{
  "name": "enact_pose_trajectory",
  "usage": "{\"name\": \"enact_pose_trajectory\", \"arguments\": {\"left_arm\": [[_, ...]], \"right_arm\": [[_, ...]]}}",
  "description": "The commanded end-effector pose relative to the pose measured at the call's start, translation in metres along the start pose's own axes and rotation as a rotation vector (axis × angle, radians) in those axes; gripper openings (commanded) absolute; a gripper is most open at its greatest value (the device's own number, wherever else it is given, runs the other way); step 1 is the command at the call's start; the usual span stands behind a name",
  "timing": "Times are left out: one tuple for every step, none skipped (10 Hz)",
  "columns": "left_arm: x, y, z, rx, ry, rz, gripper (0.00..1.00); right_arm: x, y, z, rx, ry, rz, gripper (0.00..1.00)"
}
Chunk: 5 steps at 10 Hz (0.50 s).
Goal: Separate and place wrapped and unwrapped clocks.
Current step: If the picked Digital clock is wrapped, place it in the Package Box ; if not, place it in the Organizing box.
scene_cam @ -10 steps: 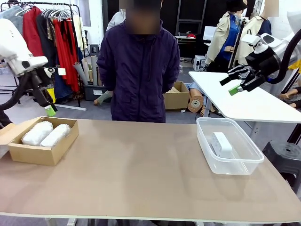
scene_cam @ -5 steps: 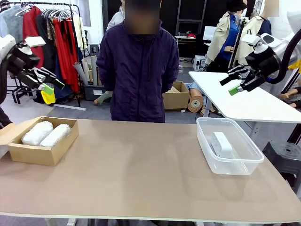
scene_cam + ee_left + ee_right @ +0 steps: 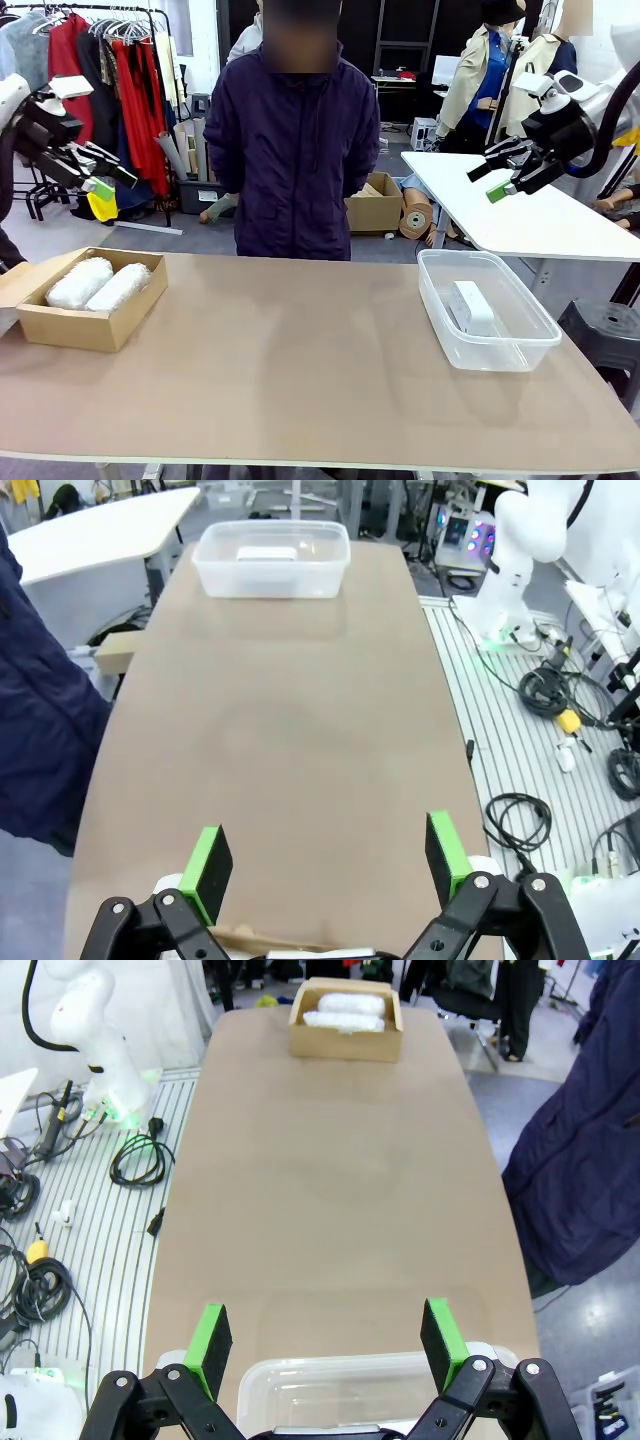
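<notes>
Green pads tip both grippers, and both stand raised clear of the tan table [image 3: 300, 360]. From the front camera, the left gripper [image 3: 108, 172] hangs high above the cardboard box [image 3: 85, 300] at the table's left end, fingers spread wide and holding nothing. The right gripper [image 3: 498, 172] is lifted above and behind the clear plastic tub [image 3: 485, 310] at the table's right end, its jaws likewise wide apart and empty.

Two bubble-wrapped clocks [image 3: 98, 284] lie side by side inside the cardboard box, touching each other. The bare white clock [image 3: 472, 305] sits alone inside the tub. A person in a dark purple jacket [image 3: 293, 150] stands at the table's far edge, between box and tub.

Looking along its own fingers [image 3: 207, 868], the left wrist camera shows the length of the table with the tub at its far end and the white clock inside, plus cables on the ribbed platform beside the table. Over on the right wrist camera, the tub's rim sits just under the spread fingers [image 3: 211, 1339], with the box and its two wrapped clocks at the table's opposite end.
</notes>
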<state>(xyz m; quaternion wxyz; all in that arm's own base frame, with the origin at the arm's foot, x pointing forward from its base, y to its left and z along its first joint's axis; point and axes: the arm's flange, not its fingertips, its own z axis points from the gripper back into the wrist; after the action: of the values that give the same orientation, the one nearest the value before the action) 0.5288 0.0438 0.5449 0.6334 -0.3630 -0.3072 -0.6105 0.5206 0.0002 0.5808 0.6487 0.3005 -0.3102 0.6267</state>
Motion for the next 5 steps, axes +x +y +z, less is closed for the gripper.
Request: {"name": "enact_pose_trajectory", "arguments": {"left_arm": [[0.002, -0.002, 0.002, 0.005, -0.003, -0.004, 1.00], [-0.001, -0.001, -0.009, 0.056, -0.028, -0.066, 1.00], [-0.003, 0.002, -0.014, 0.105, -0.030, -0.117, 1.00], [-0.004, 0.002, -0.021, 0.130, -0.046, -0.147, 1.00], [-0.004, 0.005, -0.023, 0.161, -0.047, -0.168, 1.00]], "right_arm": [[-0.001, 0.004, -0.001, 0.001, 0.005, 0.012, 1.00], [-0.001, 0.004, -0.001, 0.001, 0.005, 0.012, 1.00], [-0.001, 0.004, -0.001, 0.001, 0.005, 0.012, 1.00], [-0.001, 0.004, -0.001, 0.001, 0.005, 0.012, 1.00], [-0.001, 0.004, -0.001, 0.001, 0.005, 0.012, 1.00]]}}
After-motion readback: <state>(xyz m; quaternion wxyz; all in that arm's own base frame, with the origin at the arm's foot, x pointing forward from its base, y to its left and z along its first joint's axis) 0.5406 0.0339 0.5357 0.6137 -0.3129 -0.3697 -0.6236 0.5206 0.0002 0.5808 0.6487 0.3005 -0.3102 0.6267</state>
